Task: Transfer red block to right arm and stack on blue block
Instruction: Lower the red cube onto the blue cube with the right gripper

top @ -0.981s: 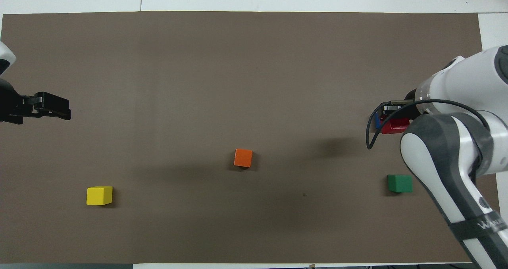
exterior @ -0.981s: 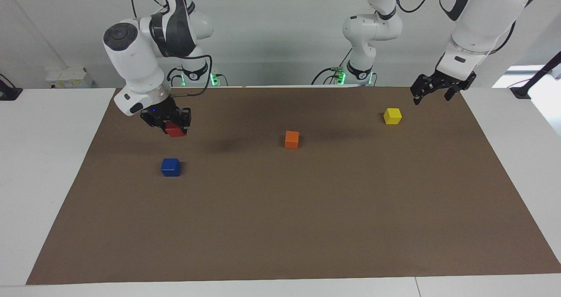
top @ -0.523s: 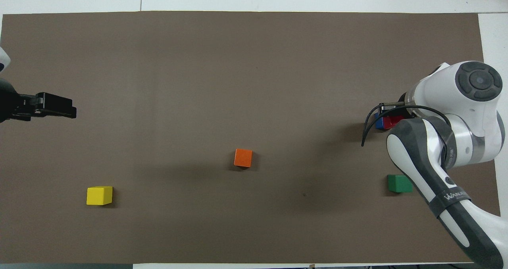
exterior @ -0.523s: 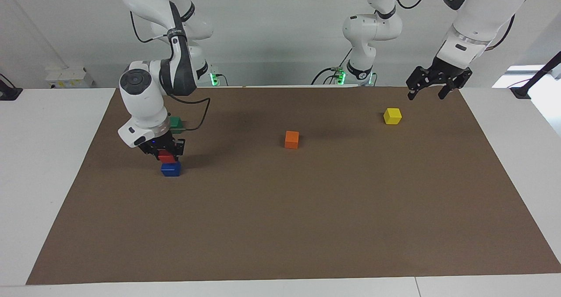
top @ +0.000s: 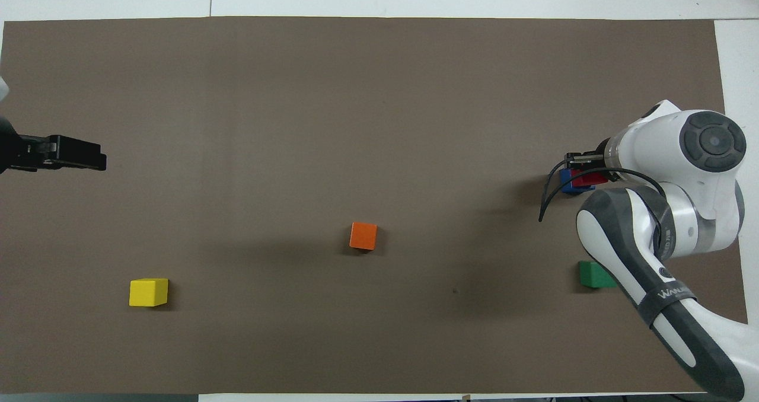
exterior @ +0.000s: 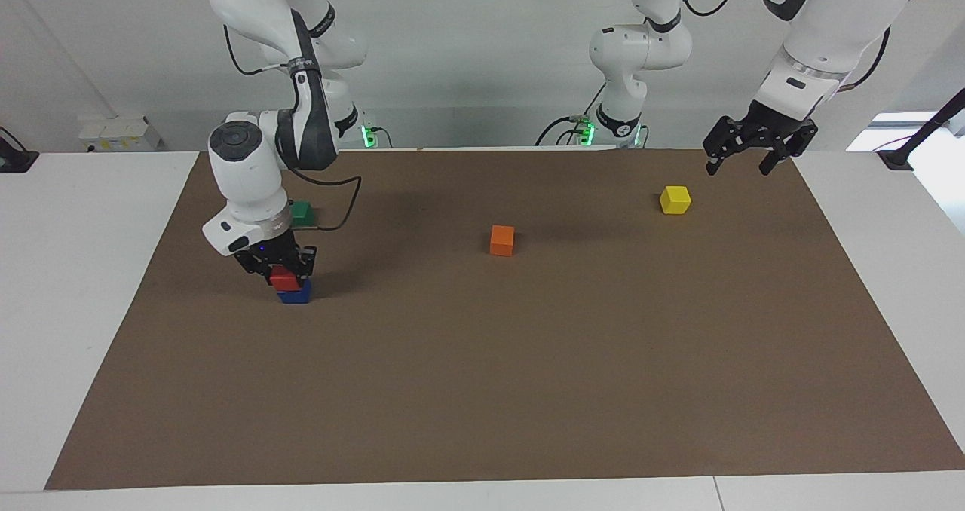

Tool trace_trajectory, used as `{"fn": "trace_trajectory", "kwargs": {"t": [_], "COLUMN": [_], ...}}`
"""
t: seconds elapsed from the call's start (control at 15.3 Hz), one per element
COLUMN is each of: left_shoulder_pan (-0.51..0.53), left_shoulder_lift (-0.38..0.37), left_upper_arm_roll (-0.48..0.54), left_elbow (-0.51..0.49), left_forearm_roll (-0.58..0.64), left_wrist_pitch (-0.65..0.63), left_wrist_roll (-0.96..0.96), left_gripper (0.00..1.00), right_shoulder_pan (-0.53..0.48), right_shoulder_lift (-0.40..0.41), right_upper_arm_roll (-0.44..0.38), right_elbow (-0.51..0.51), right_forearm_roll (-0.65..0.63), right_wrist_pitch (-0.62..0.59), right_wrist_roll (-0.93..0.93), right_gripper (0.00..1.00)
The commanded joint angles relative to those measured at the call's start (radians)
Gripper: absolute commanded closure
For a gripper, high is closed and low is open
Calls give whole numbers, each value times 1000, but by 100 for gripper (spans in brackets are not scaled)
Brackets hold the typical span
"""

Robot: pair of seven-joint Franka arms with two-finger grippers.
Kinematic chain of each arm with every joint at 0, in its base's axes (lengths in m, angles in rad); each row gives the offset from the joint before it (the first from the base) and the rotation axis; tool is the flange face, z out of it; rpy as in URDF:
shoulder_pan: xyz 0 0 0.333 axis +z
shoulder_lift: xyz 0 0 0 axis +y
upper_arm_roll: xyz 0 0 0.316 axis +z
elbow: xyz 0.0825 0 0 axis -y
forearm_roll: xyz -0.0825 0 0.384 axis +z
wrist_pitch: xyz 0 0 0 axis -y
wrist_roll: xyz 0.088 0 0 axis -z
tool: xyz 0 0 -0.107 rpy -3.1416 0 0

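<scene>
You had three other things on the brown-covered tabletop (exterior: 528,390) besides the stack. The small glossy green cube (exterior: 302,211) sat nearer to the robots than the stack, partly hidden by the right arm's wrist in the facing view and by its forearm from overhead. The small glossy orange cube (exterior: 502,240) lay near the middle of the tabletop, well apart from everything. The small glossy yellow cube (exterior: 675,199) sat toward the left arm's end. None of them stood in the way of the stack.

Your right hand (exterior: 280,270) was low at the right arm's end of the tabletop, its black fingers closed against the sides of the small glossy red cube (exterior: 284,277). That red cube sat on top of the small glossy dark-blue cube (exterior: 294,294), touching it, and the blue one rested on the tabletop. From overhead only slivers of the red cube (top: 587,179) and the blue cube (top: 568,182) showed beside the wrist.

Your left hand (exterior: 746,160) waited in the air over the tabletop's edge at the left arm's end, near the yellow cube, fingers spread apart and holding nothing.
</scene>
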Motion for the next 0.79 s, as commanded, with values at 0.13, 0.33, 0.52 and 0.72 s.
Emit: {"fn": "trace_trajectory", "kwargs": {"t": [0.13,0.33,0.52,0.72], "left_shoulder_pan": [0,9,9,6], "left_shoulder_lift": [-15,-20,-20,-22], "left_upper_arm_roll": [-5,-5,-5,-5], "left_elbow": [-31,-34,-35,-35], "left_forearm_roll": [25,25,25,25], "left_wrist_pitch": [24,19,18,19], "left_wrist_roll": [24,14,14,15], "left_gripper": [0,0,0,0], "right_shoulder_pan": [-31,-37,-38,-40], "right_shoulder_lift": [-11,-12,-11,-11], "right_upper_arm_roll": [14,14,14,14], "right_elbow": [-24,-25,-25,-25], "right_forearm_roll": [-9,59,74,86], "right_wrist_pitch": [26,29,29,29], "right_wrist_roll": [27,5,4,-4], "right_gripper": [100,95,61,2]}}
